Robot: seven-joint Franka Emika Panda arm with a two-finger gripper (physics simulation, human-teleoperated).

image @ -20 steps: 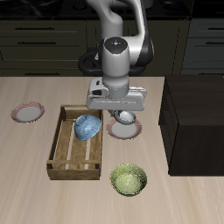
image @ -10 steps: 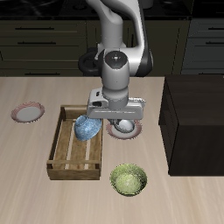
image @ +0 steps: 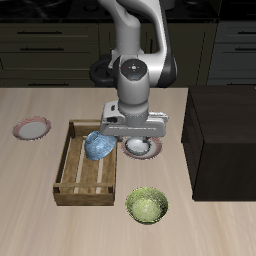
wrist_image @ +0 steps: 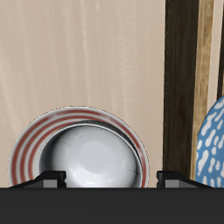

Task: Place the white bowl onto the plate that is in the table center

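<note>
The white bowl (wrist_image: 94,157) sits upright on the plate (wrist_image: 39,138), whose red-striped rim shows around it in the wrist view. In the exterior view the bowl (image: 141,146) and plate (image: 153,152) lie in the middle of the desk (image: 40,225), mostly visible below the hand. The hand (image: 133,133) hangs directly above the bowl, its two fingertips (wrist_image: 48,180) spread wide to either side of the bowl; it looks released, grasping nothing, though contact with the rim cannot be ruled out. Just beside the plate stands a wooden crate (image: 82,190) holding a blue-and-white patterned bowl (image: 98,147). A green ribbed bowl (image: 147,206) rests nearer the desk's front edge. A second plate (image: 31,128) lies well apart, beyond the crate. A black cabinet (image: 225,140) stands on the desk's other side.
</note>
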